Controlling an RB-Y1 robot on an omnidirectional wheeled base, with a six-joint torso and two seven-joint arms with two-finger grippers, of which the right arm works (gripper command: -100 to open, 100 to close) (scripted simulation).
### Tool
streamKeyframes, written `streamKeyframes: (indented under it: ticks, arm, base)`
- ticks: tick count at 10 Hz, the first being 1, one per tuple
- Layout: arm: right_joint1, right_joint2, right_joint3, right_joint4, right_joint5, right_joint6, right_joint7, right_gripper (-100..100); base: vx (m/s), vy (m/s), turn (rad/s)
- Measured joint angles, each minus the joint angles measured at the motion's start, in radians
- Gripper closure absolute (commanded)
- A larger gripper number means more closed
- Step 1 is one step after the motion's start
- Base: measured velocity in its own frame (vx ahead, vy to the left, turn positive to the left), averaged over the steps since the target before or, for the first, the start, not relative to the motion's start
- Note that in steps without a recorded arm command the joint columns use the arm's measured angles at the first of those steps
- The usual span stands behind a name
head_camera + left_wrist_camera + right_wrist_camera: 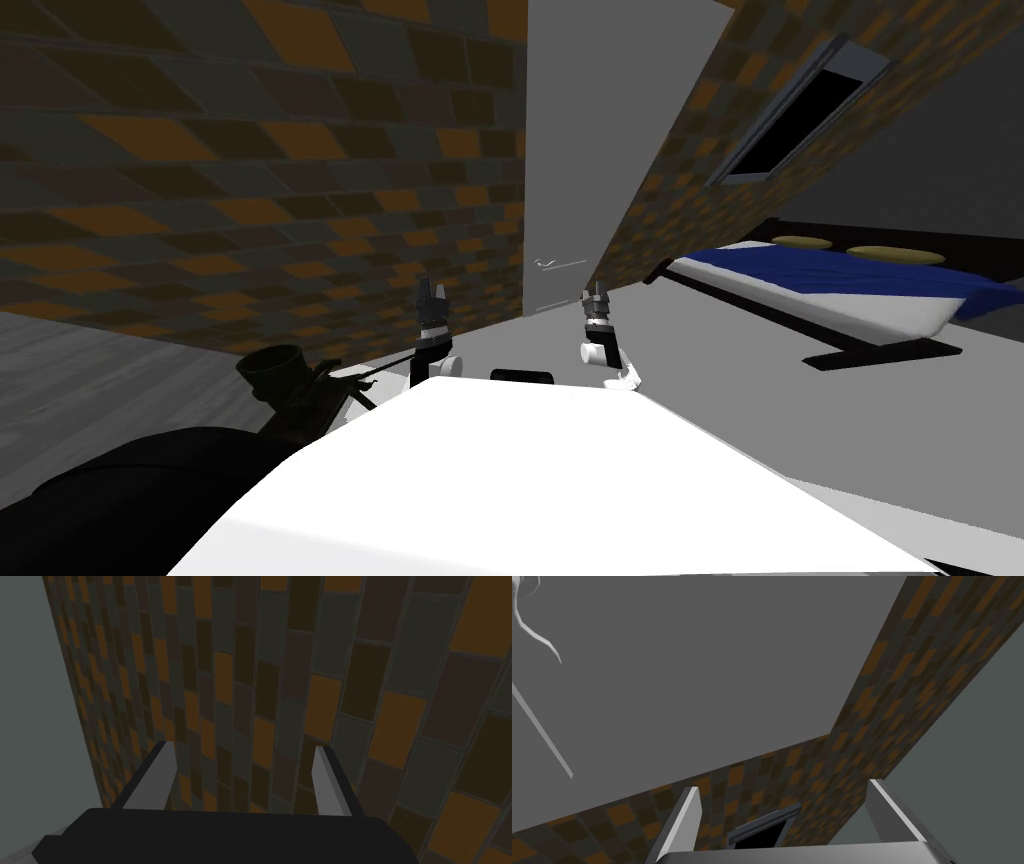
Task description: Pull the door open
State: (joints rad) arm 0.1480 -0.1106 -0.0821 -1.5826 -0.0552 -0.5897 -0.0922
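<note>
The right gripper (786, 818) is released: its two light grey blade fingers (684, 821) stand spread with nothing between them. Just beyond them is the flat, plain grey door (712, 676). The door's thin pale lever handle (534, 636) lies a little to the left of the gripper and farther off, apart from the fingertips. The left gripper (432, 298) is raised to the left of the door, well apart from the handle, and it too is spread and empty.

In the head view the door looks flush with the dark wall of brown and orange tiles (250, 200), so I judge it shut. None of the task appears done. The gripper has yet to reach the handle, close on it and draw the door toward the robot.
</note>
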Motion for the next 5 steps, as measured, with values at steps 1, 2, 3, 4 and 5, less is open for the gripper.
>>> streamKeyframes:
  ticks: [1, 2, 3, 4, 5]
  arm:
    - [-0.014, -0.003, -0.001, 0.027, 0.000, -0.001, 0.001, -100]
    - [-0.034, -0.009, -0.003, 0.072, 0.000, -0.012, 0.001, -100]
    - [-0.045, -0.014, -0.004, 0.099, 0.000, -0.015, 0.001, -100]
    - [-0.063, -0.018, -0.005, 0.133, 0.001, -0.017, 0.002, -100]
    - [-0.072, -0.022, -0.005, 0.162, 0.001, -0.022, 0.003, -100]
  base:
    - [0.064, -0.047, 0.179]
    - [0.067, -0.062, 0.152]
    - [0.073, -0.076, 0.145]
    - [0.082, -0.071, 0.145]
    - [0.059, -0.044, 0.035]
